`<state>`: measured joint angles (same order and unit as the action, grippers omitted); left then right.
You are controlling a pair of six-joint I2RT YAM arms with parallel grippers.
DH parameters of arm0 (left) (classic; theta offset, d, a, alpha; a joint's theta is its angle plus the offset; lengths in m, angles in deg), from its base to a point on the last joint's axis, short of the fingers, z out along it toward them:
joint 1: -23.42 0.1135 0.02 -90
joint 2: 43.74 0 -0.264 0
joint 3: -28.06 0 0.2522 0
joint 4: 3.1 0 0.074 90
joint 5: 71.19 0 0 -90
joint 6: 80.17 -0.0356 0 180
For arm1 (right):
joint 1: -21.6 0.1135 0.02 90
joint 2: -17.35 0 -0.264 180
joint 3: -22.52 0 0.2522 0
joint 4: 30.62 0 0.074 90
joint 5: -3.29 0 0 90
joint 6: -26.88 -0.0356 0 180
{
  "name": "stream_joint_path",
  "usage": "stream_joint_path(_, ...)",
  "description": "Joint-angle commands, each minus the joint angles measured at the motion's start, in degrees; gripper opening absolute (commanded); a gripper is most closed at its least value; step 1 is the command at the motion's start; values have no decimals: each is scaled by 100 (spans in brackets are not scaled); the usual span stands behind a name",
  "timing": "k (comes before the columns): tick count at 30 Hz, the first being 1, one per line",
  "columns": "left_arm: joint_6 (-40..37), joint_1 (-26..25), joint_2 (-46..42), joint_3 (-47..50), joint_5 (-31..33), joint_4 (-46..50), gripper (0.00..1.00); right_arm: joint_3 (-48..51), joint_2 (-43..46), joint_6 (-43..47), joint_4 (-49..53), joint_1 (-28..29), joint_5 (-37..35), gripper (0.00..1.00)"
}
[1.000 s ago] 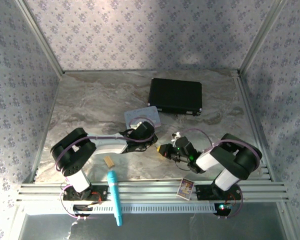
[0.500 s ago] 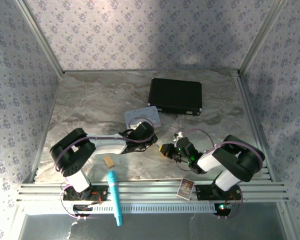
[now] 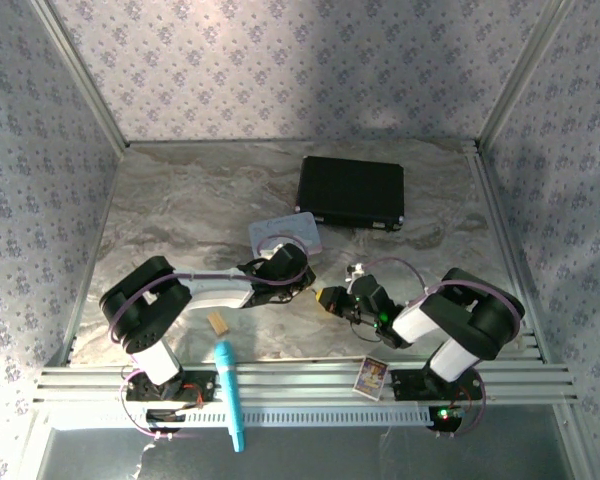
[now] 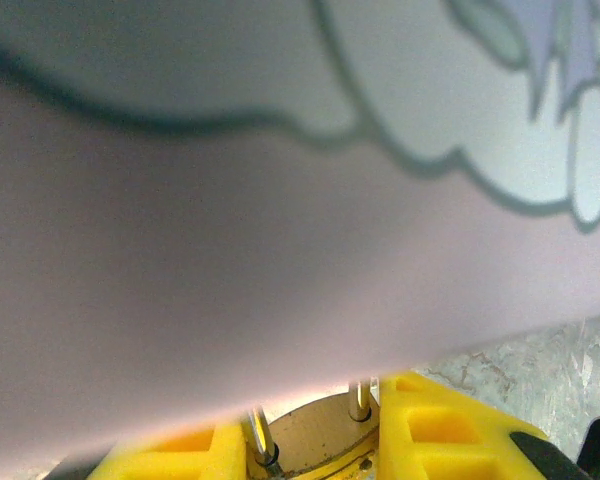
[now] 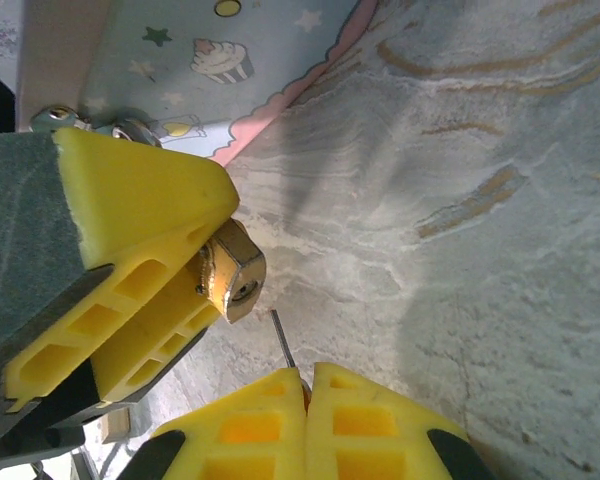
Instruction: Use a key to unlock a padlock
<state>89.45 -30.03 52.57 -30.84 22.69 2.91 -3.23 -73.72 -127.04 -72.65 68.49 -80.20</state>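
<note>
Aligning: right pincer (image 5: 305, 385) clenched key (image 5: 282, 345) | left pincer (image 4: 305, 460) gripped padlock (image 5: 232, 270) | risk: key sat lower right of keyhole (image 5: 242, 291), might glance off.

Probably lab booth, wallpapered walls (image 3: 280, 70), aluminium frame (image 3: 300, 379)

The small brass padlock (image 5: 230, 283) sits pinched between the left fingers (image 5: 130, 200), its thin silver shackle (image 4: 358, 400) seated in the body and its keyhole end facing the key (image 5: 282, 350). The key is a thin silvery blade poking from the closed right fingers (image 5: 365, 405), its tip just short of the keyhole.
</note>
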Motion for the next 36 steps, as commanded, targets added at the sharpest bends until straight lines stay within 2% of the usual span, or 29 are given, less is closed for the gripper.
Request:
stream_joint_path(1, 388, 36, 125, 119, -451, 168, 19, 9, -13, -76, -175, 64, -282, 0)
stream_joint_path(17, 431, -39, 217, 64, -581, 36, 18, -56, -177, -185, -489, 24, -426, 0)
stream_joint_path(21, 501, -60, 263, 106, -644, -125, 18, -249, -240, -173, -275, -47, -284, 0)
stream_joint_path(26, 502, -52, 215, 150, -654, -127, 18, -189, -491, -287, -691, -54, -243, 0)
stream_joint_path(36, 491, -51, 134, 220, -609, -77, 18, -29, -228, -287, -488, -66, -483, 0)
